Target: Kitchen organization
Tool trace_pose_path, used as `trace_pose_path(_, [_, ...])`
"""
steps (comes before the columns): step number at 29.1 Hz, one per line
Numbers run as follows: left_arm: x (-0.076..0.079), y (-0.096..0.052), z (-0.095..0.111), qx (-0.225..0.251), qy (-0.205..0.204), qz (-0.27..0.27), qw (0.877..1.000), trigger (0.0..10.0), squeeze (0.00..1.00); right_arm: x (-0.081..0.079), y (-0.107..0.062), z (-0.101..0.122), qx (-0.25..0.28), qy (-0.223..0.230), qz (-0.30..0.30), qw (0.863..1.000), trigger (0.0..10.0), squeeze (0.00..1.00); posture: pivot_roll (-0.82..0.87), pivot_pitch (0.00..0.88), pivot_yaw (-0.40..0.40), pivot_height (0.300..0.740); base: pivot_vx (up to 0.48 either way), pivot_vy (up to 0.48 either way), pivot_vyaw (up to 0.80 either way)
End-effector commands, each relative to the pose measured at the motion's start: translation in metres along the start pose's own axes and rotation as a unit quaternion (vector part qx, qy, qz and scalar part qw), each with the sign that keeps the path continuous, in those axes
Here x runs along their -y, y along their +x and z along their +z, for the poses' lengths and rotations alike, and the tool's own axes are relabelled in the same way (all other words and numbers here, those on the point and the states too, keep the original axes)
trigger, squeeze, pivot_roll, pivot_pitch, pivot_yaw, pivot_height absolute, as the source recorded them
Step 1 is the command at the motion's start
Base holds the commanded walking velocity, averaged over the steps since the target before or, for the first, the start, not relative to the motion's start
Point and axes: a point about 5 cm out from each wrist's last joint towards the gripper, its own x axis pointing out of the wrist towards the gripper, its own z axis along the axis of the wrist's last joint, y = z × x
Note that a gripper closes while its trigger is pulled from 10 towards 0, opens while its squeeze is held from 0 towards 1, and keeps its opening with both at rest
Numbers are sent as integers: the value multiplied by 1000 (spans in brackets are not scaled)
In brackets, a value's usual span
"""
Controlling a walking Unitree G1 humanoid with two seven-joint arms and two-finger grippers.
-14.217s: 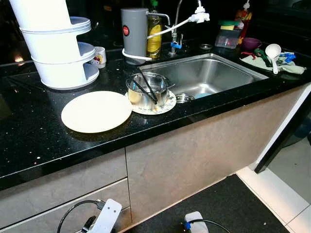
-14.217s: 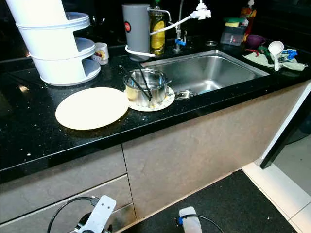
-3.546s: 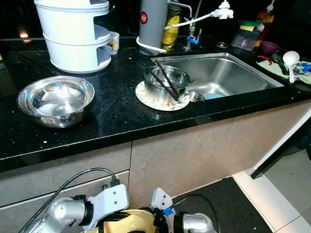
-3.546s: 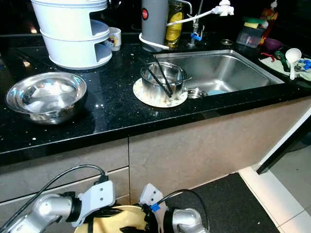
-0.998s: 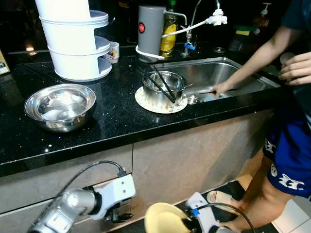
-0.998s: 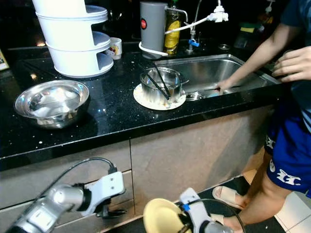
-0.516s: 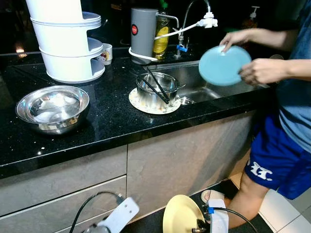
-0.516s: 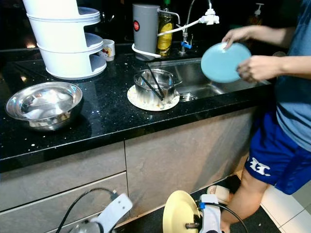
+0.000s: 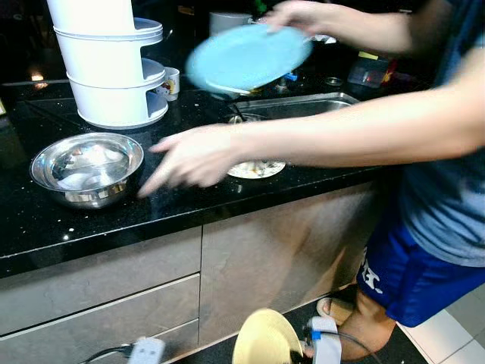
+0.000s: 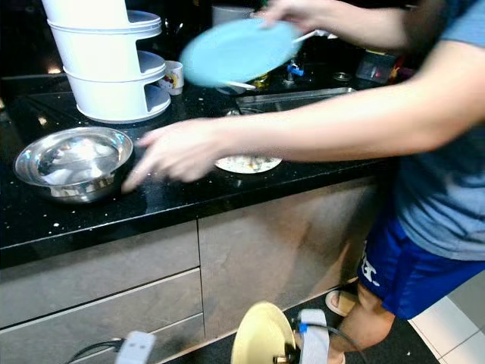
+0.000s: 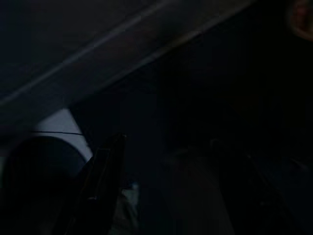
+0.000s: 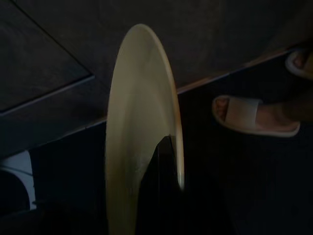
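Black counter across upper frame. Person at 3 o'clock, hand reaching over counter toward steel bowl at 9 o'clock; other hand holds blue plate at 12 o'clock. White tiered rack at 11 o'clock. Right gripper at 6 o'clock, fingers pinching cream plate on edge. Left gripper too dark, jaw state cannot tell.

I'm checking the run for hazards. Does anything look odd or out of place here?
Yes. A person's hand reaches across the counter toward the steel bowl while their other hand swings a blue plate overhead; the right gripper holds the cream plate on edge, low by the cabinets.
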Motion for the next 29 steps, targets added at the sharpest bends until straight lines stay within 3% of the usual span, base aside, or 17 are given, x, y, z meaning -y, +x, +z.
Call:
trace_pose_path(1, [10,-1,4,24,-22,-41,999,10000,0,5,-4,-7,-5,10,-21,1000,10000,0,-47,108,-65,740,0,0,0])
trace_pose_path(4, [16,0,12,54,-25,-78,995,10000,0,5,-5,-9,-7,12,-22,1000,10000,0,-43,109,-68,740,0,0,0])
trace_pose_path(15, [10,3,13,49,-1,-27,998,10000,0,4,-9,-21,-23,20,-34,999,10000,0,-22,109,-55,740,0,0,0])
trace_pose_path(21, [11,3,16,59,-19,-56,996,10000,0,3,-8,-21,-28,22,-29,999,10000,0,-9,112,-61,740,0,0,0])
trace_pose_path(29, [12,2,12,59,-14,-48,997,10000,0,2,-10,-27,-45,19,-26,998,10000,0,1,131,-54,740,0,0,0])
